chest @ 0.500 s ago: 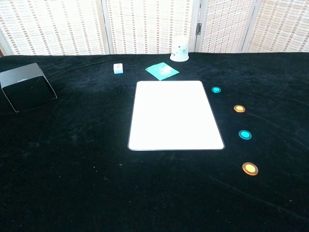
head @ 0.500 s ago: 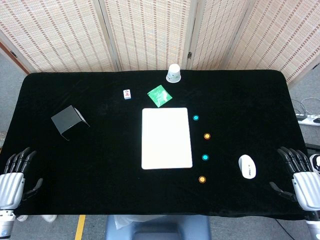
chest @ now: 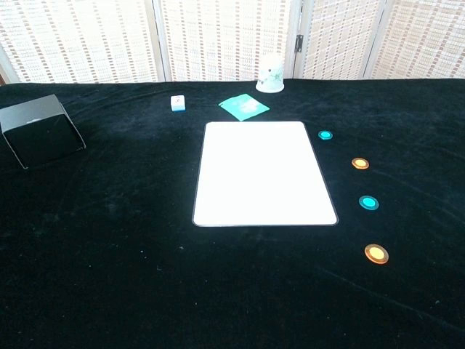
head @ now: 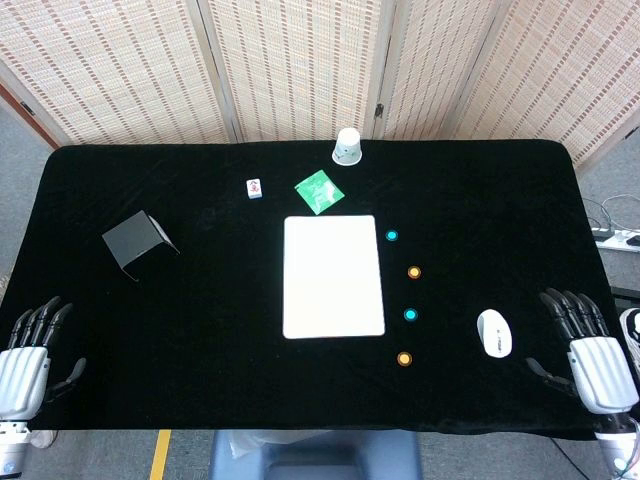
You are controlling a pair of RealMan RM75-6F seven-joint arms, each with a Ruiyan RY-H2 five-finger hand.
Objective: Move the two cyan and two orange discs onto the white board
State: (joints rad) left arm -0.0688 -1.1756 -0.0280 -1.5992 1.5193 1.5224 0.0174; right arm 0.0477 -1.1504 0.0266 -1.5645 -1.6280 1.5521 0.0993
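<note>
Woven folding screen behind black table

Bright, even light; sharp focus

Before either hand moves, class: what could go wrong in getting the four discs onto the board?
1. The computer mouse lies between the right hand and the near orange disc; reaching in may knock it.
2. The discs look thin and flat on the black cloth, so fingers may slip off them or bunch the cloth.

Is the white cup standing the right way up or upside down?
Upside down. The white cup sits with its wide mouth on the black table, narrow base on top.
</note>
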